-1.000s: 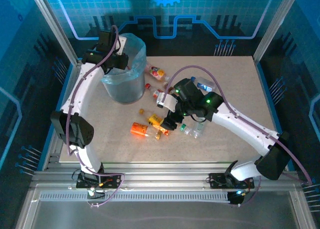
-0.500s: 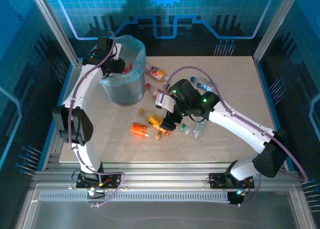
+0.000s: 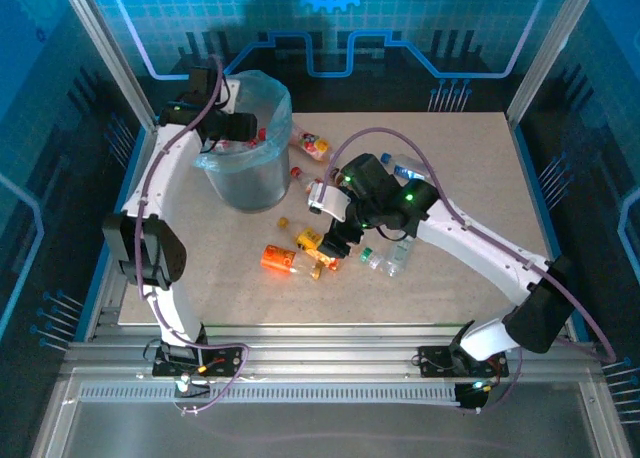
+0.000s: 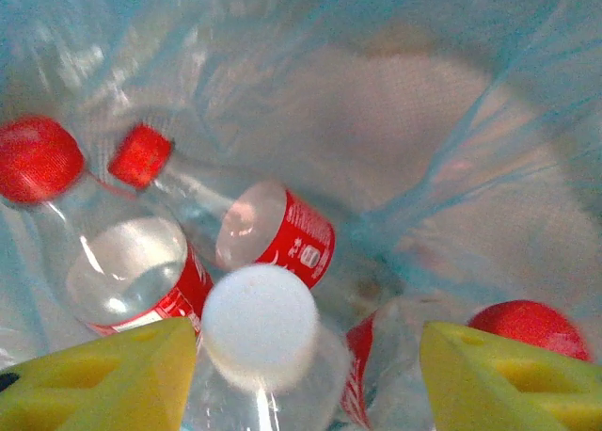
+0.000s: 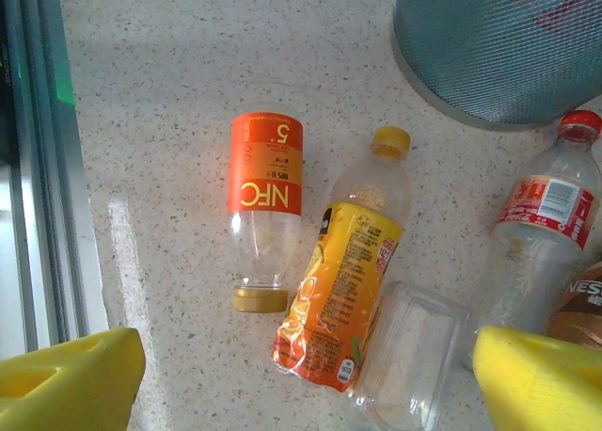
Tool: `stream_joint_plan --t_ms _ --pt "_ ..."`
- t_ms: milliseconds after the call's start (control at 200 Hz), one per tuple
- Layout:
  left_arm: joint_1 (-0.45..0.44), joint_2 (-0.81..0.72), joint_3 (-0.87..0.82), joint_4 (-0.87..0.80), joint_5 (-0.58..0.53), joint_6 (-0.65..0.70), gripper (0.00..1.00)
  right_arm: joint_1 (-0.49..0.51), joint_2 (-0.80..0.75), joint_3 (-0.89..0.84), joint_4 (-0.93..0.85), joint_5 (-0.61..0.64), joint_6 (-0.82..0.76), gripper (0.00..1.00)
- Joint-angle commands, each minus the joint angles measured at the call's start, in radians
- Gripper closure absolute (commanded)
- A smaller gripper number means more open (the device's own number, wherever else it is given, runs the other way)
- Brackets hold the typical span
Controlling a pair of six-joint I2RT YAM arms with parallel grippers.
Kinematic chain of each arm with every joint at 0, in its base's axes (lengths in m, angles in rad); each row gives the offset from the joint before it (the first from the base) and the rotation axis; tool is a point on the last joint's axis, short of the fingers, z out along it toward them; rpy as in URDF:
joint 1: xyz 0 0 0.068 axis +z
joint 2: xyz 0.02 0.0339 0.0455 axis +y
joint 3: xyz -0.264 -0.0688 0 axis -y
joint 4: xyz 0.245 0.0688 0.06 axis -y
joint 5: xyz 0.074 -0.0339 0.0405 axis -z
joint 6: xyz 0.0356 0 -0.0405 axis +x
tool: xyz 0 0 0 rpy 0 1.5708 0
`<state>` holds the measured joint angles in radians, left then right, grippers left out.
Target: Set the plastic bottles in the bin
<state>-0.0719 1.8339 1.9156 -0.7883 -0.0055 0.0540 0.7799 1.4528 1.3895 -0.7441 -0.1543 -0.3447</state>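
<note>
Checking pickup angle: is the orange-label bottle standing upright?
No, the orange-label bottle lies on its side on the table.

Left claw [image 4: 306, 348] and right claw [image 5: 308, 354] both spread wide.

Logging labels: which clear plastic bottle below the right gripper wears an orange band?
The leftmost clear plastic bottle, printed NFC; the middle bottle has a mostly yellow label, the red-capped bottle a red-and-white one.
</note>
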Motion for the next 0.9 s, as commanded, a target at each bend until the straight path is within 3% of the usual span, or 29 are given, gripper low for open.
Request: stream_joint_plan --t_ms 0,140,500,610,710,895 --pt "0.006 -0.104 0.066 -0.024 0.056 -0.025 0.30 0.015 -0.038 0.032 -0.017 0.014 0.011 0.09" --pt "0.006 -0.176 0.068 -0.009 0.061 -0.040 0.34 0.015 -0.065 0.020 -0.006 0.037 0.043 0.09" --pt "0.006 -0.346 -0.138 0.049 0.105 -0.133 0.74 -0.024 -0.132 -0.058 0.015 0.105 0.178 0.11" --pt "0.002 -0.467 -0.274 0.130 0.203 -0.148 0.74 -0.097 -0.154 -0.086 0.020 0.100 0.274 0.11" --pt "-0.030 -0.581 -0.392 0.175 0.274 -0.127 0.67 -0.175 -0.160 -0.102 0.017 0.109 0.354 0.10" --pt "-0.222 -0.733 -0.582 0.192 0.310 0.033 0.61 -0.342 -0.149 -0.112 -0.009 0.132 0.490 0.10"
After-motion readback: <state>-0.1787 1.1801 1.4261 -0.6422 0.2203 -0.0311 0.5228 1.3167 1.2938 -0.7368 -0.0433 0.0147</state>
